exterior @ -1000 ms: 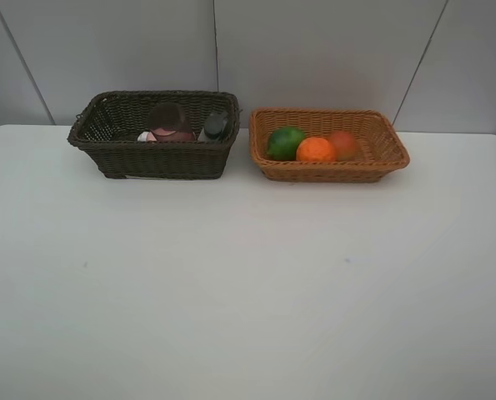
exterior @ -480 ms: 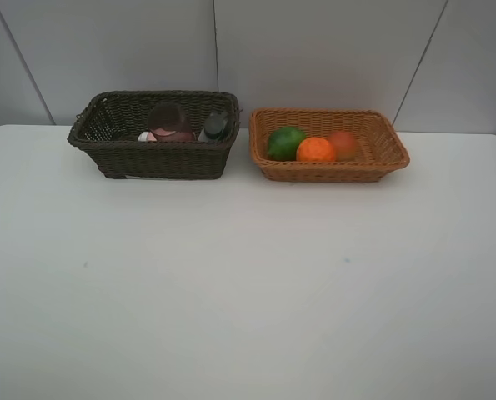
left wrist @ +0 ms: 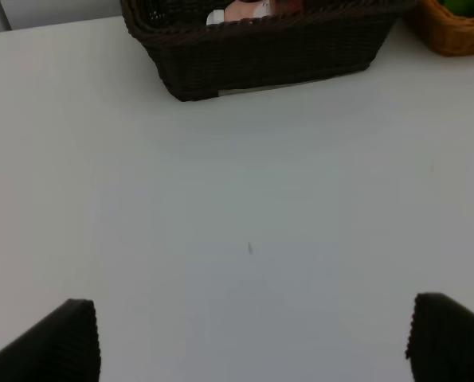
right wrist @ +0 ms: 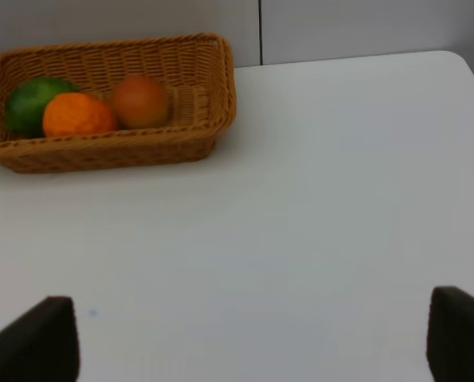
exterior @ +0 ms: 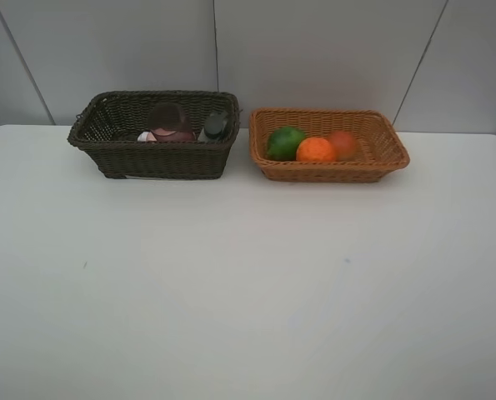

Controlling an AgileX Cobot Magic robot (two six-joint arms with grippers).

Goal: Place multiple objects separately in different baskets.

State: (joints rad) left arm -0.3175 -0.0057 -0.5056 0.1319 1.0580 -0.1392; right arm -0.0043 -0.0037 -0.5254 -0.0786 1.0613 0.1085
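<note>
The dark brown basket (exterior: 106,154) stands at the back left and holds the mauve cup (exterior: 169,117), the pink white-capped bottle (exterior: 148,136) and the dark grey bottle (exterior: 215,125). The tan basket (exterior: 381,158) stands at the back right and holds the green fruit (exterior: 285,142), the orange (exterior: 316,150) and the red-orange fruit (exterior: 344,143). Neither gripper shows in the high view. My left gripper (left wrist: 252,338) is open over bare table, short of the dark basket (left wrist: 260,52). My right gripper (right wrist: 252,334) is open, short of the tan basket (right wrist: 101,151).
The white table (exterior: 248,283) ends at a grey panelled wall (exterior: 314,50) right behind the baskets. The two baskets stand close side by side with a narrow gap between them.
</note>
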